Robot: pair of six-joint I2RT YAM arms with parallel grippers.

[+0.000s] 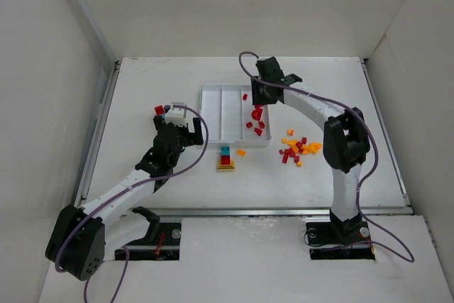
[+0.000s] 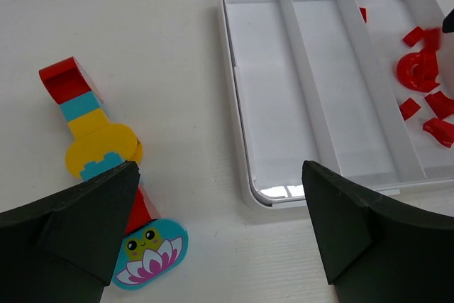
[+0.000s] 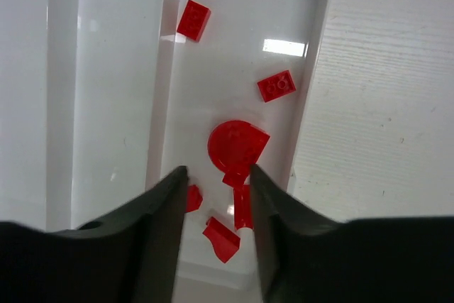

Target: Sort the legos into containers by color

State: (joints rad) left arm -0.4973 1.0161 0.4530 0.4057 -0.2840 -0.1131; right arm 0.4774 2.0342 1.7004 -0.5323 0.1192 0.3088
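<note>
The white tray point(image 1: 234, 87) has three long compartments. Its right one point(image 3: 213, 83) holds several red legos, among them a round red piece point(image 3: 234, 143) and a small brick point(image 3: 277, 85). My right gripper point(image 3: 218, 169) hovers over that compartment point(image 1: 261, 94), jaws apart with nothing between them. The left and middle compartments point(image 2: 273, 104) hold nothing. My left gripper point(image 2: 220, 175) is wide open over bare table just left of the tray's near corner. Beside its left finger lies a red, teal and yellow clump point(image 2: 89, 129) ending in a teal frog piece point(image 2: 152, 253).
A small red, teal and yellow stack point(image 1: 226, 159) and one orange brick point(image 1: 241, 152) lie in front of the tray. A loose pile of red and orange legos point(image 1: 296, 148) lies to the tray's right, next to the right arm. White walls enclose the table.
</note>
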